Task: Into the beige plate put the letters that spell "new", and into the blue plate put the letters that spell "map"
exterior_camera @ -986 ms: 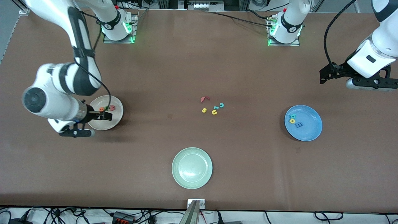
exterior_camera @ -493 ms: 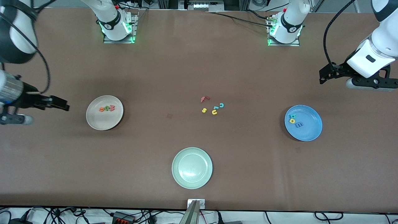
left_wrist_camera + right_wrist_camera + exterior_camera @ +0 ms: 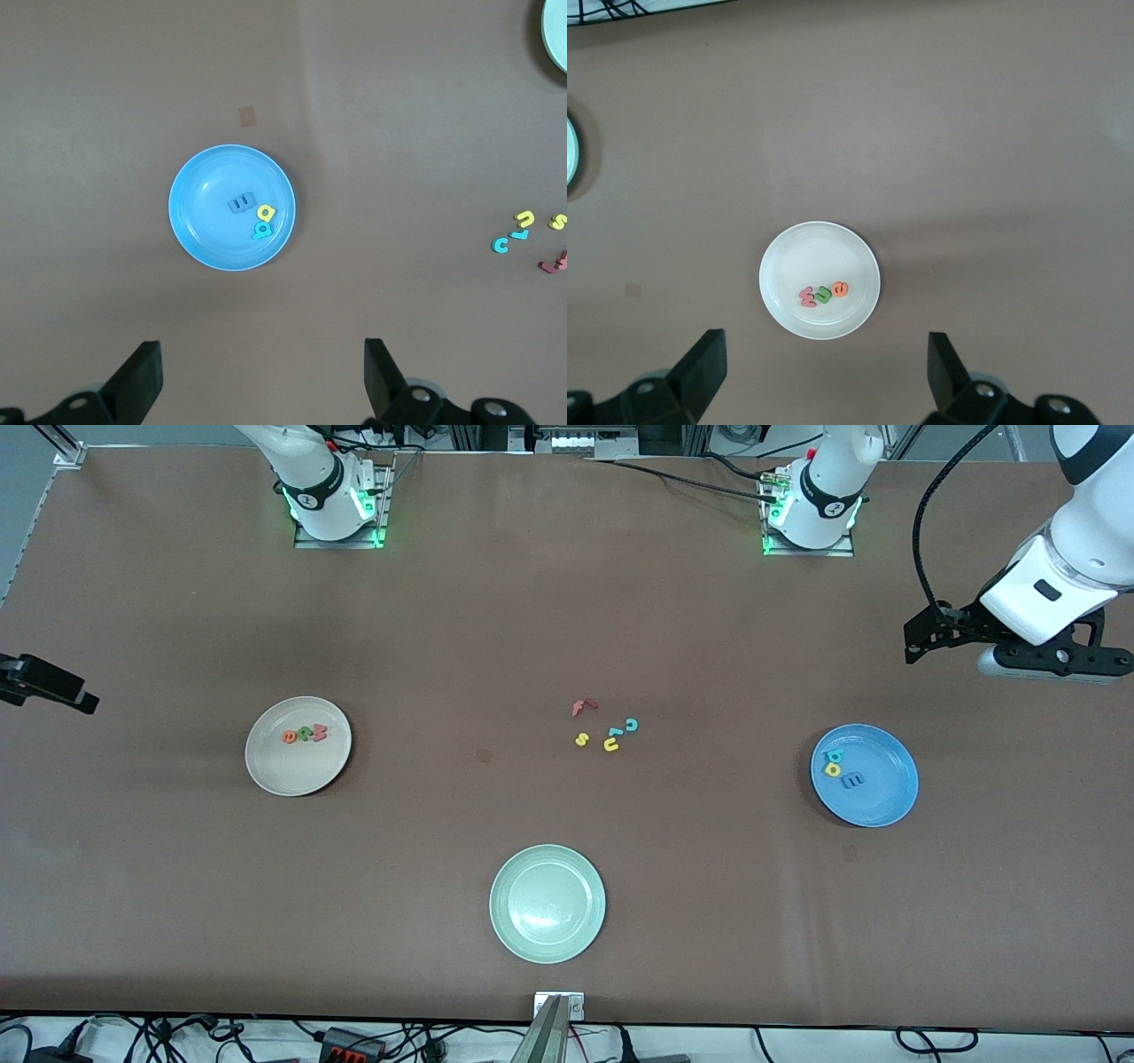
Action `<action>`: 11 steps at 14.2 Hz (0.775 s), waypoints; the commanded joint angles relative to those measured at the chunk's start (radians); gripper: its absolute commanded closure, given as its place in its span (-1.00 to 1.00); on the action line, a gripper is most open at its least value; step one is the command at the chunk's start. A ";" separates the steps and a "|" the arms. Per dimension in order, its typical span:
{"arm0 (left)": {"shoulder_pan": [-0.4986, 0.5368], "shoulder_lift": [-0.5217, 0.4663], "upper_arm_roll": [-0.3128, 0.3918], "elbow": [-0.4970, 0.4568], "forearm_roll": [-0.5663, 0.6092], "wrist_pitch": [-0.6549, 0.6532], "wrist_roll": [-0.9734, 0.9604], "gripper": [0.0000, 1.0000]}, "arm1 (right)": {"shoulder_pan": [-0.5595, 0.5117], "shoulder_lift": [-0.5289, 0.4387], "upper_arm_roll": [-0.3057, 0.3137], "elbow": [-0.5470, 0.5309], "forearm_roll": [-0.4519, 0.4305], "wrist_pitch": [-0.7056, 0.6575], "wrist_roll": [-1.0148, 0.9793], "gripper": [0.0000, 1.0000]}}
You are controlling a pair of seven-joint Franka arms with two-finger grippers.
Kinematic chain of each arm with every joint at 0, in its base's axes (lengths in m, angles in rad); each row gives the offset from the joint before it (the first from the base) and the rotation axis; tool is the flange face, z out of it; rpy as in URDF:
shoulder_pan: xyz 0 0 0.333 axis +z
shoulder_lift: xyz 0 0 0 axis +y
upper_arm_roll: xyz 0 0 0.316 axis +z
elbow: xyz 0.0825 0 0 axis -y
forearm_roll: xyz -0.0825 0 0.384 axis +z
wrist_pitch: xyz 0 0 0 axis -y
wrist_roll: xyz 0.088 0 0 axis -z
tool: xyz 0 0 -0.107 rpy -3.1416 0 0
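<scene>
The orange e, green n and pink w (image 3: 320, 734) are seen lying together in the beige plate (image 3: 332, 766) at the left of the front frame, and the blue m, teal p and yellow a (image 3: 842, 770) in the blue plate (image 3: 890, 802) at the right. Both words appear sorted, so no further pick seems required. The right gripper (image 3: 49, 684) at the left edge and the left gripper (image 3: 921, 638) at the upper right are held spread and empty, high over bare table.
</scene>
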State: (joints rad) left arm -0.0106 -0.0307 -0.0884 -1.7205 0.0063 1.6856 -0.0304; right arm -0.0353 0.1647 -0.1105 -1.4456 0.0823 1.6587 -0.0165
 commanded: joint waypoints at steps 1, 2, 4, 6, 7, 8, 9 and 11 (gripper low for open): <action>0.009 -0.015 -0.010 -0.002 -0.015 0.005 -0.008 -1.00 | -0.024 -0.027 0.035 -0.002 -0.013 -0.017 -0.010 -1.00; 0.009 -0.017 -0.011 -0.004 -0.015 0.005 -0.012 -1.00 | -0.035 -0.039 0.061 -0.015 -0.019 -0.022 -0.010 -1.00; 0.009 -0.029 -0.013 -0.011 -0.015 0.005 -0.016 -1.00 | -0.038 -0.043 0.063 -0.033 -0.027 -0.049 -0.011 -1.00; 0.009 -0.026 -0.013 -0.007 -0.017 0.005 -0.025 -1.00 | -0.034 -0.062 0.064 -0.048 -0.071 -0.077 -0.013 -1.00; 0.009 -0.025 -0.011 -0.004 -0.020 0.003 -0.049 -1.00 | -0.031 -0.094 0.064 -0.102 -0.078 -0.065 -0.011 -1.00; 0.011 -0.021 -0.011 0.002 -0.020 0.003 -0.066 -1.00 | -0.031 -0.132 0.064 -0.158 -0.079 -0.041 -0.013 -1.00; 0.012 -0.023 -0.011 0.004 -0.020 0.003 -0.072 -1.00 | -0.031 -0.172 0.064 -0.215 -0.078 -0.012 -0.016 -1.00; 0.011 -0.024 -0.011 0.004 -0.020 0.002 -0.074 -1.00 | -0.032 -0.221 0.064 -0.283 -0.078 -0.001 -0.014 -1.00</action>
State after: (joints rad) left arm -0.0090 -0.0384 -0.0926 -1.7197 0.0063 1.6900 -0.0913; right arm -0.0452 0.0452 -0.0703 -1.6028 0.0214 1.6206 -0.0176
